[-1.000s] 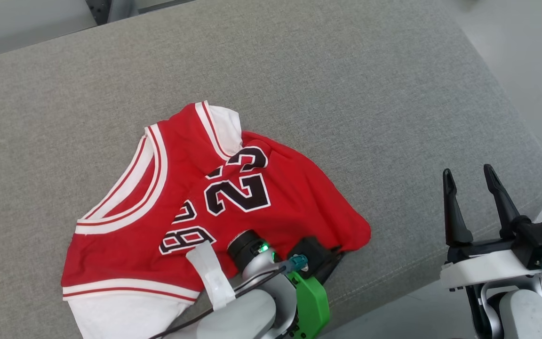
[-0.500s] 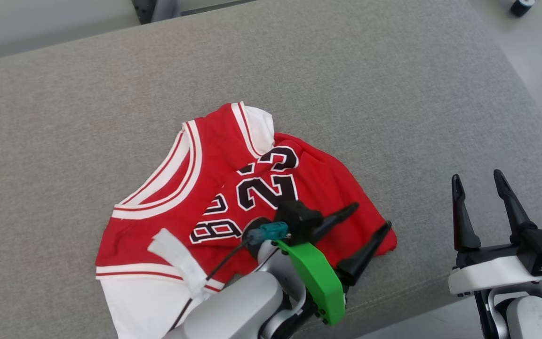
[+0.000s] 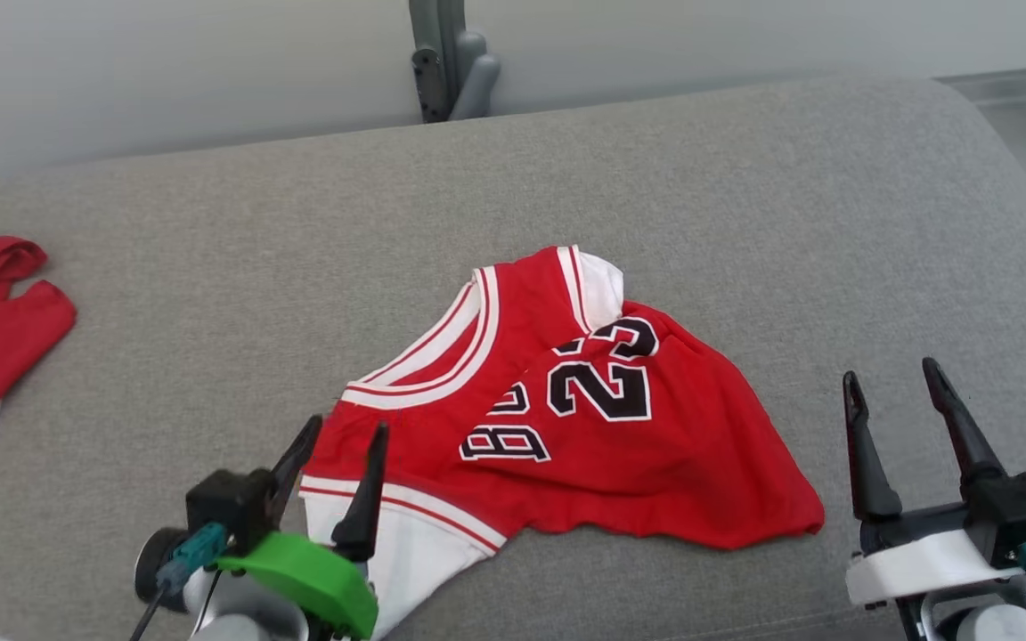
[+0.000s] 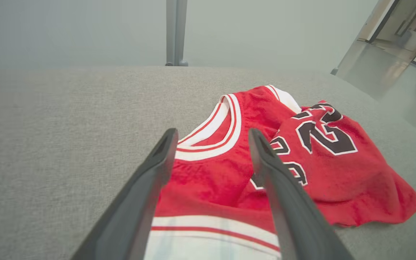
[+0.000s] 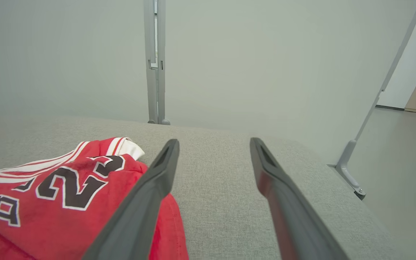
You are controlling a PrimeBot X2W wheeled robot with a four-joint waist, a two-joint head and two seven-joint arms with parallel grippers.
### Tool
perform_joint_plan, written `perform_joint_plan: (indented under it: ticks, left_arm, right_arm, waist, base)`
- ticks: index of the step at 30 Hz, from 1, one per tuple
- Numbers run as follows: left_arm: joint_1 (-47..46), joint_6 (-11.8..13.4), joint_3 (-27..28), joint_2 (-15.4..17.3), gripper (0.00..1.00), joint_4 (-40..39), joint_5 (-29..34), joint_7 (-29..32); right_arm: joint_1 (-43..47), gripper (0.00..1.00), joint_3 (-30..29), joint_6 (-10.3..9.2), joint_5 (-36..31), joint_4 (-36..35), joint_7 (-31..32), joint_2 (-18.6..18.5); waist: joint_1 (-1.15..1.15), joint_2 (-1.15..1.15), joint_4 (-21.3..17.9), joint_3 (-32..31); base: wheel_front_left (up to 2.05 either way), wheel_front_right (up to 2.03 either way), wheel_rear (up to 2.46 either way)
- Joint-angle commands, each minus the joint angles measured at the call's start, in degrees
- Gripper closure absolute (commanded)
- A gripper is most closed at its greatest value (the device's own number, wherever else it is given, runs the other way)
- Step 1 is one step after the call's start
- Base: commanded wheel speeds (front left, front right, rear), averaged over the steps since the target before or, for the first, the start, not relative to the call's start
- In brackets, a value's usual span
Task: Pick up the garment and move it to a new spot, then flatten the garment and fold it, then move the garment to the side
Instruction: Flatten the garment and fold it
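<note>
The red jersey point(image 3: 602, 427) lies rumpled in the middle of the grey padded bench point(image 3: 745, 178). The left pincer point(image 3: 344, 445) sits at its white-hemmed near-left corner, fingers apart, pointing forward. The right pincer point(image 3: 890, 378) stands near its right edge, likewise apart and empty.

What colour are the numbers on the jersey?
Black with a thin white outline. The numbers show best in the head view, on the red jersey.

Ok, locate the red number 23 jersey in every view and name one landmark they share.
Head view: jersey at centre, slightly low and right.
Left wrist view: jersey from centre to right, in the lower half.
Right wrist view: jersey in the lower-left corner.
Shared landmark: the grey upright post, near top centre in each view.
</note>
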Motion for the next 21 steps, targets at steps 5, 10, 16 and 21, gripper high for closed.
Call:
perform_joint_plan:
  ticks: [5,10,16,21]
  left_arm:
    - [11.7,1.6,7.8,2.2,0.0,-0.8,3.3,-0.6]
    - [21.9,-0.3,20.5,-1.7,0.0,-0.3,10.0,-0.6]
    - [29.6,-6.4,33.2,-8.1,0.0,0.1,18.5,-0.6]
    - [31.8,-12.1,38.3,-11.4,0.0,0.5,23.7,-0.6]
  right_arm:
    - [3.7,0.0,1.4,-0.04,-0.9,2.2,-0.2,-2.2]
    - [5.4,0.0,-0.2,-0.04,-1.1,4.7,-0.2,-2.4]
    - [6.1,0.0,-1.7,-0.04,-1.3,8.1,-0.2,-2.4]
    - [6.2,0.0,-2.8,-0.04,-1.5,9.5,-0.2,-2.0]
  waist:
    - [0.0,0.0,6.0,-5.9]
    - [0.0,0.0,6.6,-6.6]
    - [0.0,0.0,6.7,-7.0]
    - [0.0,0.0,6.5,-7.1]
  base:
    - [0.0,0.0,0.0]
    - [0.0,0.0,0.0]
    - [0.0,0.0,0.0]
    - [0.0,0.0,0.0]
